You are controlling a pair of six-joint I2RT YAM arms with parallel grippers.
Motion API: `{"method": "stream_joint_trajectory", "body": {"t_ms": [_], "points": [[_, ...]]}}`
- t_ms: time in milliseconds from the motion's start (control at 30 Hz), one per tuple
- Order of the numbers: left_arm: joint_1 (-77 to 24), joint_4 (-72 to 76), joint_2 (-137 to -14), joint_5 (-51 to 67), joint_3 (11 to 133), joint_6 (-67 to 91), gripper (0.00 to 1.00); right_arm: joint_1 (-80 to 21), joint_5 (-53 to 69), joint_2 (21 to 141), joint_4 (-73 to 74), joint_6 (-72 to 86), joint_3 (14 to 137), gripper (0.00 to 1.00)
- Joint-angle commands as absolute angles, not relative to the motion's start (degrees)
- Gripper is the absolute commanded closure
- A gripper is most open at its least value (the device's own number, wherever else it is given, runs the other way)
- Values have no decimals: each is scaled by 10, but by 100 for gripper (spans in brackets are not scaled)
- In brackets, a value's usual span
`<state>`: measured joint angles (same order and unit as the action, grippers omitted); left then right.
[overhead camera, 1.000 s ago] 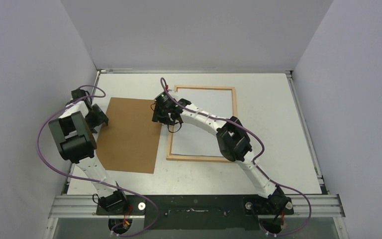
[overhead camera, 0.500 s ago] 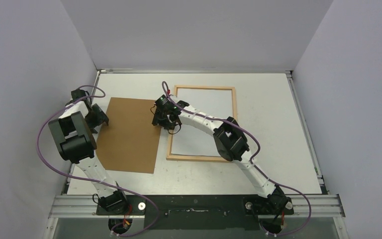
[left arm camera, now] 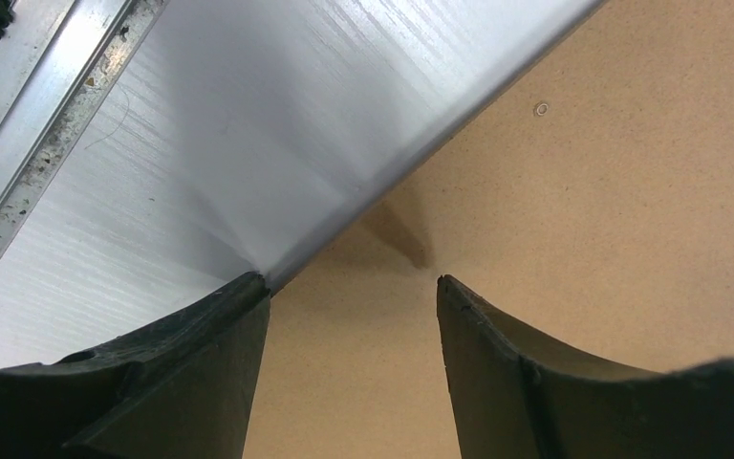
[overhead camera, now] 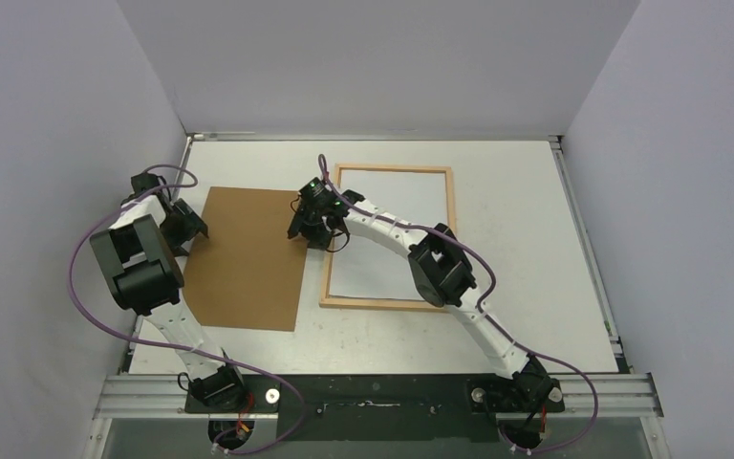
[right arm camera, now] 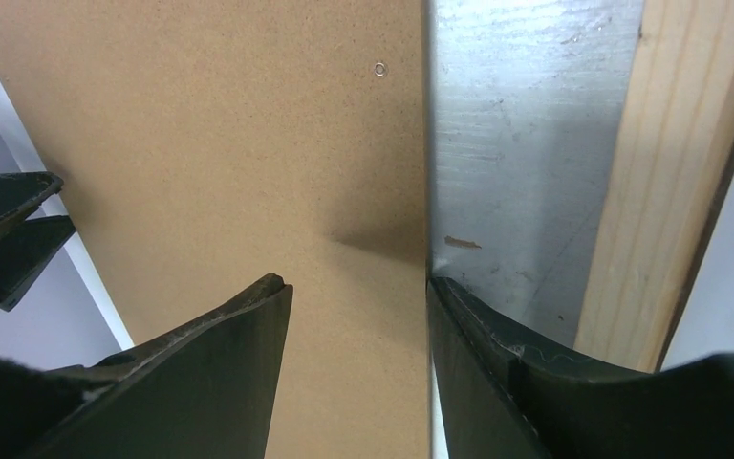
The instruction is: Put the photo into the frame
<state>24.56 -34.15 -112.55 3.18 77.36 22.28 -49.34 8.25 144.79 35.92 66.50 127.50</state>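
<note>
The frame [overhead camera: 453,210] lies flat right of centre, its pale wood border [right arm camera: 669,172] showing in the right wrist view. A white sheet [overhead camera: 411,191] fills its inside, apparently the photo lying plain back up; no printed side shows. A brown backing board [overhead camera: 248,258] lies to the left of the frame. My right gripper [overhead camera: 313,234] points down over the board's right edge, open [right arm camera: 356,282], one finger over the board [right arm camera: 229,143] and the other over the table strip beside the frame. My left gripper [overhead camera: 189,228] stands open [left arm camera: 352,279] astride the board's left edge [left arm camera: 583,191].
Grey walls close in the table on the left, back and right. A metal rail [left arm camera: 48,124] runs along the table's left edge, close to my left gripper. The mounting rail [overhead camera: 373,394] crosses the near edge. My right arm [overhead camera: 440,268] reaches over the frame from its lower right to its upper left.
My right gripper has shifted very slightly to the left, still over the board's right edge. The left arm has barely moved. Both grippers stay open.
</note>
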Motion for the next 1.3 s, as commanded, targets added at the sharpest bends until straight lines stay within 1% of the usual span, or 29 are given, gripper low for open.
{"method": "stream_joint_trajectory", "body": {"t_ms": [0, 200, 400, 667, 1000, 1267], "points": [[237, -367, -1144, 119, 757, 250, 39, -509, 138, 1439, 254, 676, 1265, 46], [236, -362, -1147, 141, 753, 256, 40, -508, 130, 1388, 202, 676, 1240, 46], [236, -353, -1145, 155, 725, 257, 41, -508, 123, 1347, 191, 679, 1216, 47], [234, -353, -1139, 174, 717, 258, 42, -507, 134, 1318, 186, 667, 1197, 48], [198, -310, -1114, 233, 664, 290, 43, -483, 114, 1251, 175, 660, 1099, 48], [152, -282, -1104, 246, 638, 319, 43, -454, 95, 1201, 164, 657, 1009, 47]]}}
